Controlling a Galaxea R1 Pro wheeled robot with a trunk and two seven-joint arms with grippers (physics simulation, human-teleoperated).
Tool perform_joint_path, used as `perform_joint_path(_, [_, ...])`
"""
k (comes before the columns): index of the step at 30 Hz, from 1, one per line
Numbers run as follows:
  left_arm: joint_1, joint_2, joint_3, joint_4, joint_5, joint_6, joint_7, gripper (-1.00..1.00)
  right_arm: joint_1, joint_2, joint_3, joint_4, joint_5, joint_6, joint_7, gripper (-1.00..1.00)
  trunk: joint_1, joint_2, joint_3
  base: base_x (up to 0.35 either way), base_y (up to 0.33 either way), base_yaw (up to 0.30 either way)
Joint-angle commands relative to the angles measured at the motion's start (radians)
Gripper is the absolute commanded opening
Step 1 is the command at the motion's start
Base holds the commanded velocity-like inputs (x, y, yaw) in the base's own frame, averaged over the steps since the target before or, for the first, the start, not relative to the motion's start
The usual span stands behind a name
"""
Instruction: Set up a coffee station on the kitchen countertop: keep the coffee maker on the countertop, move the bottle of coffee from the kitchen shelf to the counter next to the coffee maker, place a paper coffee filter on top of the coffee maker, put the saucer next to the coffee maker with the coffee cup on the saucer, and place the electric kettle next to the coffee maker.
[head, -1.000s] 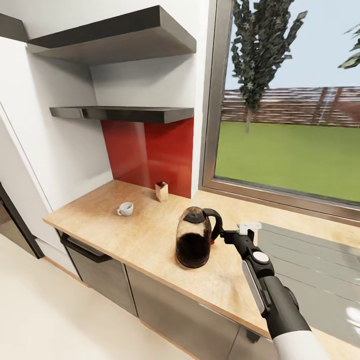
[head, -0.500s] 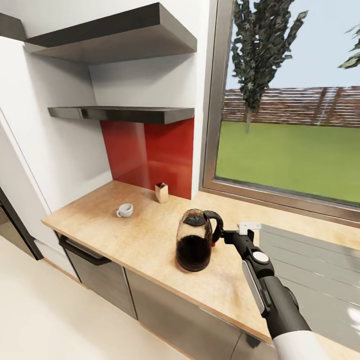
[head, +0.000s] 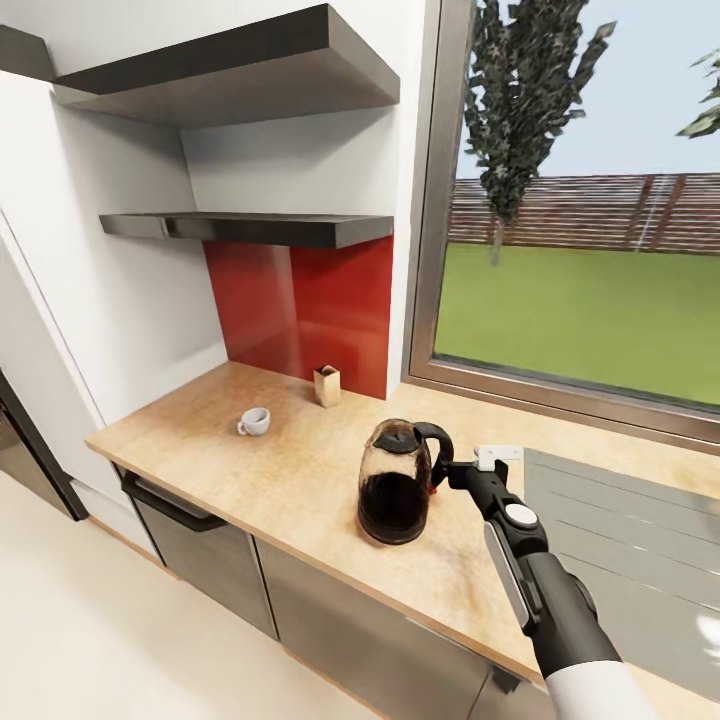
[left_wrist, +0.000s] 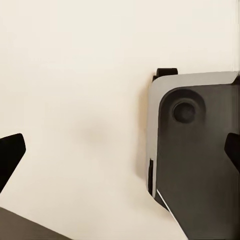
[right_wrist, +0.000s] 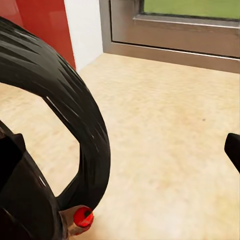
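Observation:
The electric kettle (head: 395, 485), dark-tinted glass with a black handle, stands upright on the kitchen countertop (head: 300, 470) near its front edge. My right gripper (head: 452, 472) is open and level with the kettle's handle, right beside it. In the right wrist view the black handle (right_wrist: 65, 95) and the red switch (right_wrist: 82, 217) loom large, and the handle's curve sits between the spread fingers of the right gripper (right_wrist: 120, 150). A small white coffee cup (head: 254, 421) rests on the counter to the kettle's far left. My left gripper (left_wrist: 120, 150) is open over pale floor and the robot's grey base (left_wrist: 200, 150).
A small brown box (head: 326, 385) stands against the red backsplash. Two dark wall shelves (head: 250, 228) hang over the counter's left end. A large window (head: 580, 200) runs along the back right. A grey ribbed surface (head: 620, 530) lies right of my arm. Grey cabinet fronts (head: 210, 560) sit below.
The whole view has shifted a little, so the camera moved. The kettle's handle now stands slightly closer to my right gripper. The cup and box keep their places on the counter.

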Motion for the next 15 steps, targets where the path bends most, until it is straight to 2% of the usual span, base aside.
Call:
perform_joint_path(1, [-0.001,-0.001,0.008,0.001,-0.009,-0.004,-0.002,1.00,0.000,0.000,0.002,-0.001,-0.002,0.006,-0.006,1.00,0.001,-0.002,-0.002,0.000,0.000,0.000])
perform_joint_path(8, [-0.001,-0.004,0.008,0.001,-0.007,-0.005,-0.003,1.00,-0.001,0.000,0.001,-0.001,-0.001,0.006,-0.007,1.00,0.001,-0.002,-0.002,0.023,0.000,0.000])
perform_joint_path(15, [-0.001,-0.004,0.008,0.002,-0.007,-0.004,-0.003,1.00,0.000,0.000,0.001,-0.001,-0.001,0.006,-0.007,1.00,0.001,-0.002,-0.002,0.132,0.000,0.000])
